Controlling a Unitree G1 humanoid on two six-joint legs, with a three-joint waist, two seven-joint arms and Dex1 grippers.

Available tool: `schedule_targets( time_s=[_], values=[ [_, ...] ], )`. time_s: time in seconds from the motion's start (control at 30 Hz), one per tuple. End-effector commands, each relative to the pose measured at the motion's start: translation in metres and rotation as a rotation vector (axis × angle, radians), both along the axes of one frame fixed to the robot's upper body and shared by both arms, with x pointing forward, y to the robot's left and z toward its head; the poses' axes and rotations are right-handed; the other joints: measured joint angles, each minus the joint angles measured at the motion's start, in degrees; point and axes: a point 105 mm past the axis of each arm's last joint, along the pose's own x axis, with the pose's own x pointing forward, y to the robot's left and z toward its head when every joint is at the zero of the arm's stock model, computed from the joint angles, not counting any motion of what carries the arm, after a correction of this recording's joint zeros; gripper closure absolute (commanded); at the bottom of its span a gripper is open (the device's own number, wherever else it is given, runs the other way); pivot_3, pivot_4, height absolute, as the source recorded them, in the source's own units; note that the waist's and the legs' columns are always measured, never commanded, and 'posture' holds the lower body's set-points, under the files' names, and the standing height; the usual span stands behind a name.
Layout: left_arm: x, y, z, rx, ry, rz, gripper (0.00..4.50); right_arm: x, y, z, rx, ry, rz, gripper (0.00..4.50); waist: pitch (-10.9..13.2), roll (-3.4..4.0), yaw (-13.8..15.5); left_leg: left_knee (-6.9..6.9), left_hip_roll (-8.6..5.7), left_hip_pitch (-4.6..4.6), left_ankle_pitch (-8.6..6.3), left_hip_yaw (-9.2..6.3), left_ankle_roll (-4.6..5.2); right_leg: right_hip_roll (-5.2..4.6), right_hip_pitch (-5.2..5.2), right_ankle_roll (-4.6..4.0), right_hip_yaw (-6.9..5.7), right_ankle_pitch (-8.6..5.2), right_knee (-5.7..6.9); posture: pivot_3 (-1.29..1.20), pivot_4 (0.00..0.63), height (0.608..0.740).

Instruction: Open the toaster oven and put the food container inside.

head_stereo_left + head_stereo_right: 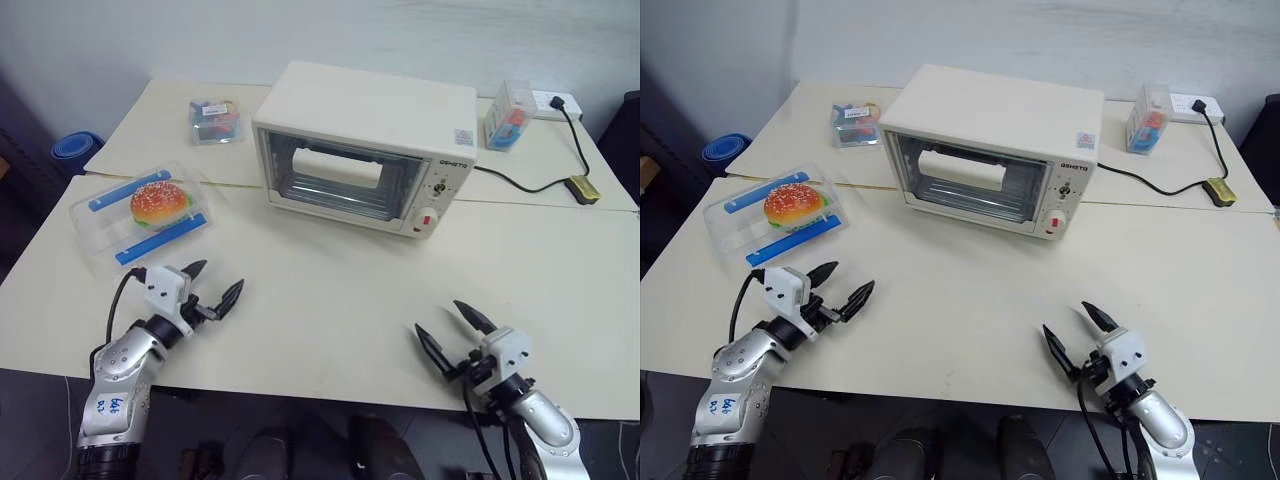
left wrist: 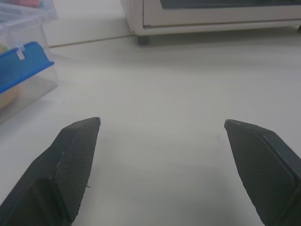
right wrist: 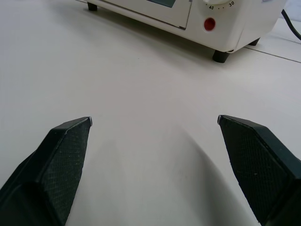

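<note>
Left eye view, stock of the scene, largest item first.

1. Bench: pale cream top, carrying everything listed below.
2. Toaster oven: cream-white box at the middle rear of the bench, glass door shut, wire rack dimly visible behind the glass, knobs and a red button down its right-hand panel. A black power cord runs off to the right rear.
3. Food container: clear rectangular box with two blue clip strips and a toy sesame burger inside; lies on the bench to the oven's left, well apart from it and just beyond the left end effector.
4. Left end effector: fingers spread wide, empty, low over the bench's near-left edge.
5. Right end effector: fingers likewise wide, empty, at the near-right edge, facing the oven's control side.
6. Small clear box of colourful bits: rear left (not wanted).
7. Small upright clear box: rear right, beside the oven (also not wanted).

Step in hand, judged: opening the door. Best done by reaching the door's top edge or handle, closing on it squarely, and drawing down in an arc about the bottom hinge; a straight pull would likely drag the light oven forward. The container should wait until the door lies fully down.
</note>
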Motion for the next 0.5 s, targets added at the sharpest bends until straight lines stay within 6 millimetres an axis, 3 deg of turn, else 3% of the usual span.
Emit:
schedule_targets(
  time_s=[0.03, 0.2, 0.37, 0.5],
  values=[
    [-0.004, 0.006, 0.008, 0.0, -0.011, -0.049, 0.0, -0.003, 0.011, 0.021, 0.001, -0.044, 0.107, 0.02, 0.0, 0.0, -0.02, 0.0, 0.0, -0.01, 0.0, 0.0, 0.0, 0.0, 0.0, 0.0, 0.0, 0.0, 0.0, 0.0, 0.15, 0.74],
    [-0.025, 0.007, 0.035, -0.068, 0.014, -0.291, 0.0, 0.009, 0.049, 0.069, 0.019, -0.079, 0.308, 0.02, 0.03, 0.04, -0.95, 0.03, 0.11, -0.05, 0.0, -0.03, -0.02, 0.01, -0.03, -0.12, 0.05, -0.01, 0.04, 0.0, 0.15, 0.74],
    [-0.024, 0.018, 0.084, -0.067, -0.02, -0.411, 0.0, 0.054, 0.074, 0.117, 0.051, -0.077, 0.325, 0.02, 0.05, 0.08, -1.32, -0.03, 0.16, -0.05, 0.11, -0.38, -0.19, 0.01, -0.03, -0.47, -0.04, -0.05, 0.08, 0.0, 0.15, 0.74],
    [-0.014, 0.016, 0.115, -0.071, -0.099, -0.424, 0.0, 0.083, 0.094, 0.137, 0.028, -0.068, 0.321, 0.02, 0.08, 0.13, -1.12, -0.09, 0.16, -0.2, 0.14, -0.54, -0.31, 0.02, -0.15, -0.54, -0.21, -0.09, 0.06, 0.0, 0.15, 0.74]
  ],
)
